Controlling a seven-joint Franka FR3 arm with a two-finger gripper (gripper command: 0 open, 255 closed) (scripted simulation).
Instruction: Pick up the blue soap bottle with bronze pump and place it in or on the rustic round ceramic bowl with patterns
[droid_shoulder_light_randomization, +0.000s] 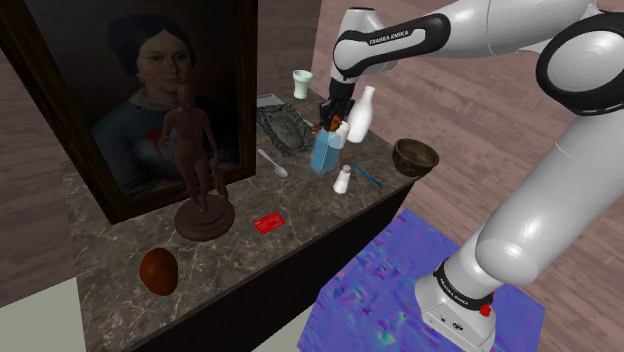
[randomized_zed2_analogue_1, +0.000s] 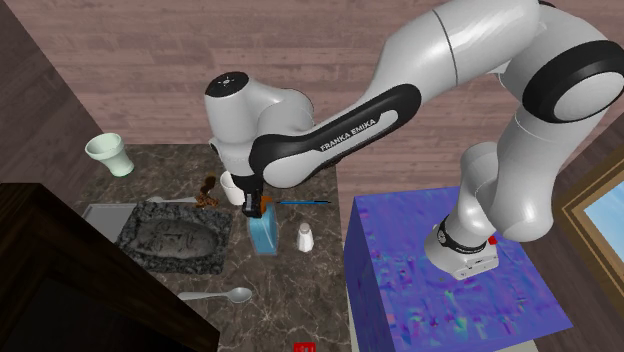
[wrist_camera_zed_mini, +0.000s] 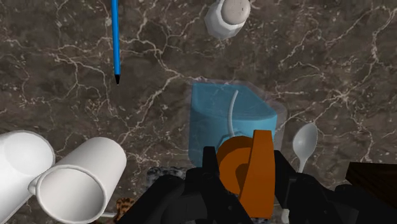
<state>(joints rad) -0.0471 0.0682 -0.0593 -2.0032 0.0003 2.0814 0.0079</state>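
Dark marble counter (droid_shoulder_light_randomization: 232, 272), and the gripper (wrist_camera_zed_mini: 246, 160) is clamped on the orange-bronze pump of the blue soap bottle (droid_shoulder_light_randomization: 325, 150), which seems to rest on the marble, apart from the brown bowl (droid_shoulder_light_randomization: 415, 157). Grasp looks made; lift, carry and placing remain.

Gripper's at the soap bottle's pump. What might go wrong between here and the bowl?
1. The gripper sits at the orange pump, atop the blue soap bottle, so the bottle may swing or slip when lifted.
2. The white bottle stands close beside it and might get knocked.
3. A white shaker and blue pen lie towards the brown bowl; a low carry may hit them.
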